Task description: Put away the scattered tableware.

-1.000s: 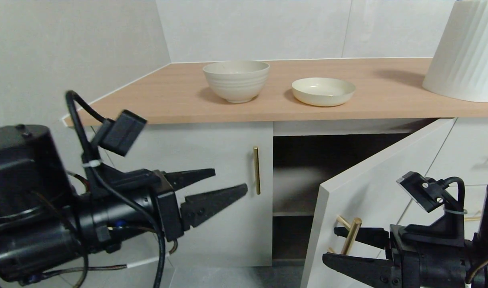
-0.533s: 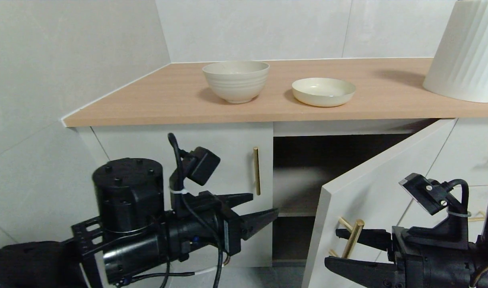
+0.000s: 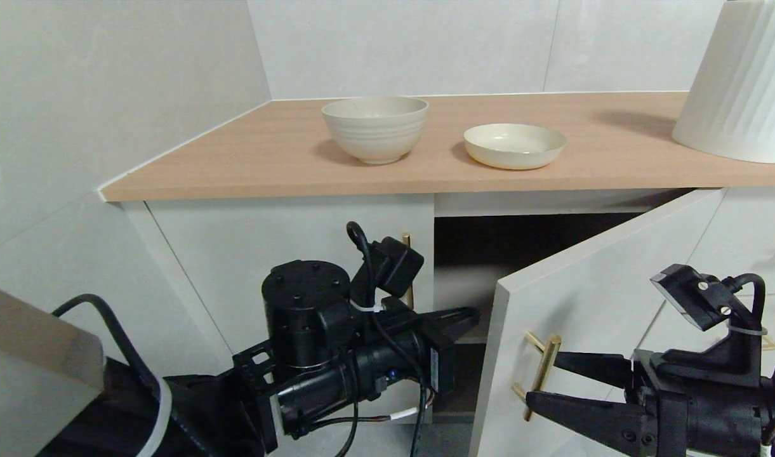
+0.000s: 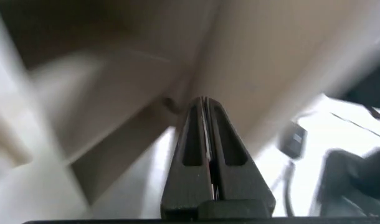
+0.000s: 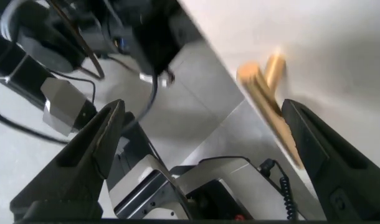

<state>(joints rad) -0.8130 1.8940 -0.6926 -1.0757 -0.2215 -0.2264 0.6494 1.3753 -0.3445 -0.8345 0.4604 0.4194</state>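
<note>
Risk: fingers of the right gripper [image 3: 542,379] gape around the handle [image 3: 550,346] of the cabinet door [image 3: 590,273], gripping nothing, and may push it onto the left gripper [image 3: 473,313], whose fingers are closed and empty. Both bowl [image 3: 375,127] and dish [image 3: 513,145] wait on the desk [image 3: 266,158].

Matt wood-grain countertop [image 3: 266,158], ribbed ceramic bowl [image 3: 374,130] — shiny brass-coloured metal door handle [image 3: 539,374]

A home kitchen: pale tiled walls [image 3: 393,44], a wood-topped desk [image 3: 260,162] over white cabinets [image 3: 285,247] with brass bar handles [image 3: 542,374], carrying a cream ribbed bowl [image 3: 374,130] and a shallow cream dish [image 3: 513,146].
</note>
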